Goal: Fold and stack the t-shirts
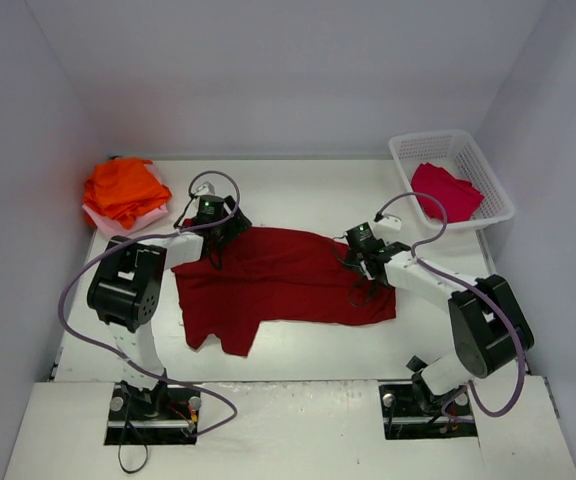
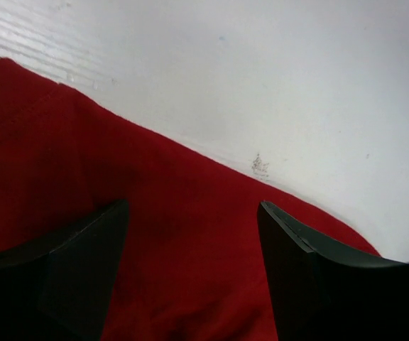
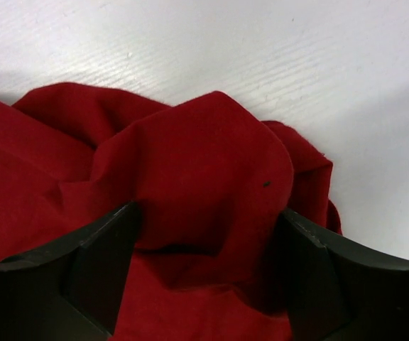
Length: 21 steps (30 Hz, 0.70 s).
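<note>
Tabletop [image 1: 298,345]: white, with white walls close on three sides.
Red shirt [image 1: 278,280]: spread mid-tabletop, long axis left to right, rumpled, folded in half lengthwise.
Left fingers [image 1: 224,228]: over the shirt's far left edge, wide apart, flat cloth beneath, holding nothing.
Right fingers [image 1: 366,262]: at the right end, wide apart astride a raised fold; not pinched, by my reading.
Reach: each arm is nearer its own end.
Orange shirts [image 1: 123,190]: piled far left, well apart.
Basket [image 1: 488,165]: far right, crimson shirt [image 1: 446,190] inside.

A large dark red cloth t-shirt [image 1: 278,285] lies spread and rumpled before me, mid-desk [image 1: 308,195], its right edge bunched. Bright orange shirts [image 1: 123,188] sit stacked far left over a pale pink shirt [image 1: 98,218]. A crimson shirt [image 1: 446,190] lies crumpled in the white lattice basket [image 1: 438,137].
</note>
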Tool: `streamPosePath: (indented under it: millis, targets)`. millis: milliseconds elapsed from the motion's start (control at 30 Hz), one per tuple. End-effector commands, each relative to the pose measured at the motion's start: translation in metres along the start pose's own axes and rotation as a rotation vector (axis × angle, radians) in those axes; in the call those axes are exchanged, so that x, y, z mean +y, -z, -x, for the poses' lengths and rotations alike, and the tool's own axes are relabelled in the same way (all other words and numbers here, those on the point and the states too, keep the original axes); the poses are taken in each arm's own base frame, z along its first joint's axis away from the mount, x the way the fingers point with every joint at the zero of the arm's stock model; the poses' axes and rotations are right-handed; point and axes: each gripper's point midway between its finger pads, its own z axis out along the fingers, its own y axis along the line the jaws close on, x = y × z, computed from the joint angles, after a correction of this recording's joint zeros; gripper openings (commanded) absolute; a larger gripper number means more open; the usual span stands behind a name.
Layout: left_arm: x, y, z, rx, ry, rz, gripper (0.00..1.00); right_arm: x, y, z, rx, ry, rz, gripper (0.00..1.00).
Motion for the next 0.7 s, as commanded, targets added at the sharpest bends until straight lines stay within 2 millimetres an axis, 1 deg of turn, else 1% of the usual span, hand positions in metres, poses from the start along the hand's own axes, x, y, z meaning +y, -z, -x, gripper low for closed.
streamPosePath:
  millis: [0, 67, 133, 167, 200, 233, 267, 333, 367, 533, 567, 667]
  targets:
    - [-0.044, 0.008, 0.038, -0.106, 0.012, -0.116, 0.68, 0.003, 0.012, 0.002, -0.023, -0.040, 0.018, 0.69]
    - [-0.044, 0.008, 0.039, -0.109, 0.006, -0.111, 0.68, 0.006, 0.014, 0.000, -0.021, -0.051, 0.030, 0.65]
    - [-0.045, 0.010, 0.042, -0.115, 0.002, -0.109, 0.68, 0.007, 0.016, -0.001, -0.023, -0.053, 0.036, 0.52]
    - [-0.045, 0.010, 0.042, -0.116, -0.004, -0.108, 0.68, 0.008, 0.016, -0.002, -0.021, -0.054, 0.036, 0.40]
    - [-0.045, 0.011, 0.043, -0.116, -0.007, -0.105, 0.68, 0.007, 0.015, -0.003, -0.019, -0.055, 0.032, 0.34]
    - [-0.044, 0.012, 0.044, -0.118, -0.012, -0.100, 0.68, 0.007, 0.015, -0.003, -0.022, -0.058, 0.030, 0.20]
    - [-0.045, 0.012, 0.045, -0.120, -0.015, -0.100, 0.68, 0.006, 0.014, -0.004, -0.024, -0.055, 0.023, 0.13]
    - [-0.043, 0.014, 0.045, -0.123, -0.025, -0.091, 0.68, 0.002, 0.015, -0.001, -0.036, -0.058, 0.009, 0.03]
    - [-0.042, 0.015, 0.046, -0.125, -0.029, -0.088, 0.68, 0.000, 0.017, 0.000, -0.042, -0.060, 0.002, 0.00]
    - [-0.035, 0.022, 0.046, -0.127, -0.051, -0.066, 0.68, -0.021, 0.030, 0.027, -0.124, -0.077, -0.075, 0.00]
    - [-0.031, 0.022, 0.046, -0.125, -0.049, -0.059, 0.68, -0.025, 0.031, 0.035, -0.136, -0.089, -0.085, 0.00]
    - [-0.029, 0.023, 0.045, -0.124, -0.056, -0.056, 0.68, -0.038, 0.035, 0.054, -0.164, -0.104, -0.106, 0.00]
